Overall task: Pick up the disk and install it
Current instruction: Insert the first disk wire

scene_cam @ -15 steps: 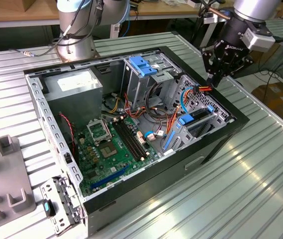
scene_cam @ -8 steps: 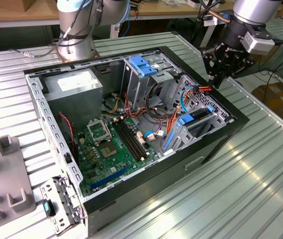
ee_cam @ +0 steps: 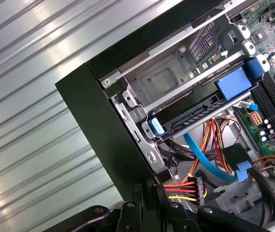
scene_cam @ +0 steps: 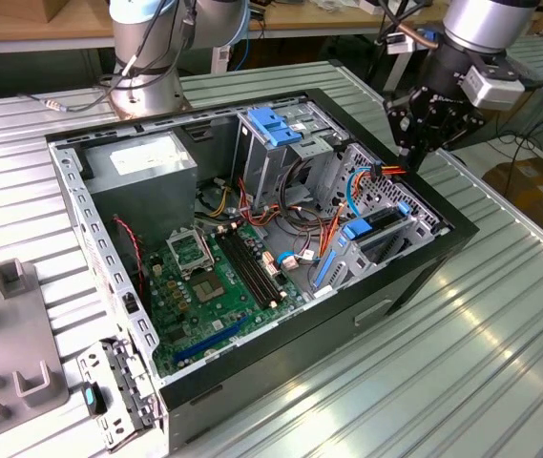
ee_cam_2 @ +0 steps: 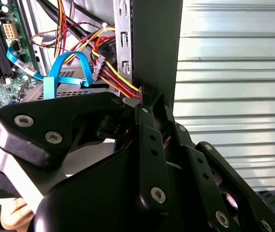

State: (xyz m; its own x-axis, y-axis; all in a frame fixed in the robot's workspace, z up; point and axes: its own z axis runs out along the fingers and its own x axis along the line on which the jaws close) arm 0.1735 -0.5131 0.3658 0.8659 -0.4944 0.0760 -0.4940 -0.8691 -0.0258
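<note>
The disk (scene_cam: 383, 232) lies in the drive cage at the case's front corner, on the exterior view's right. Its dark edge (ee_cam: 195, 116) runs between blue side rails. My gripper (scene_cam: 410, 158) hangs just above that corner, over the case's edge. It is part open around a power cable (ee_cam: 178, 189) of red, yellow and black wires, close behind the black plug (ee_cam: 198, 187). In the second wrist view the same wires run into my part-open fingertips (ee_cam_2: 149, 99). The plug hangs free above the cage, apart from the disk.
The open case (scene_cam: 424, 277) lies on a ribbed metal table (scene_cam: 500, 363). Inside are a grey power-supply box (scene_cam: 142, 157), a green motherboard (scene_cam: 214, 277), a metal cage with a blue latch (scene_cam: 273, 126) and a blue data cable (ee_cam_2: 65, 65). A grey fixture (scene_cam: 13, 334) stands at the exterior view's left.
</note>
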